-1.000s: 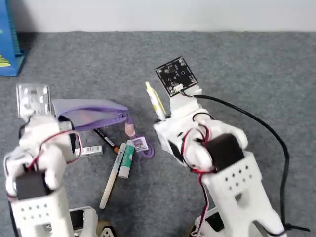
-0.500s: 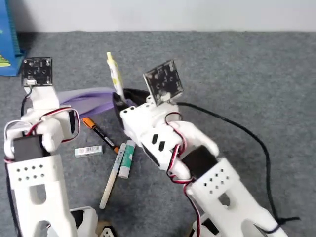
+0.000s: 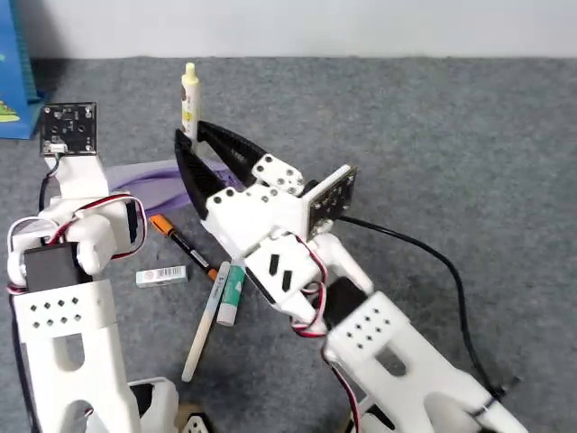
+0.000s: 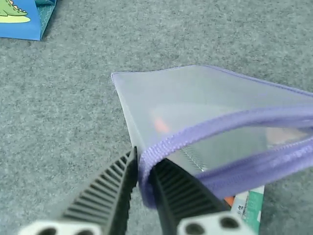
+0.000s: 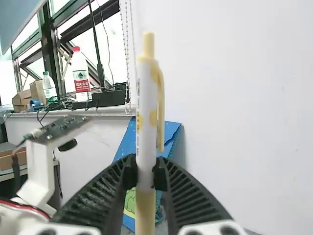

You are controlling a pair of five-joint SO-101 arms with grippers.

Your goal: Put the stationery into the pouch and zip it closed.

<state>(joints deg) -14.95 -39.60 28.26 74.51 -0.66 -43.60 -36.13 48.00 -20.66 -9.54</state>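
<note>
A translucent purple pouch (image 3: 153,180) lies at the left of the grey mat. My left gripper (image 4: 143,177) is shut on its purple zipper edge, holding the mouth of the pouch (image 4: 205,117) up. My right gripper (image 3: 192,137) is shut on a yellow and white pen (image 3: 189,95), which stands upright just beyond the pouch. In the right wrist view the pen (image 5: 145,137) sits clamped between the black fingers (image 5: 128,178). Loose on the mat lie an orange and black pen (image 3: 180,239), a white eraser (image 3: 162,275), a green-labelled stick (image 3: 233,287) and a long white pen (image 3: 204,325).
A blue box (image 3: 16,81) stands at the far left edge of the mat. The right arm's black cable (image 3: 433,262) trails over the mat's right half. A white wall (image 3: 361,27) backs the table.
My right arm has swung left and away with the yellow pen, from the middle of the mat to beyond the pouch. The left arm shifted early on, then stayed still.
</note>
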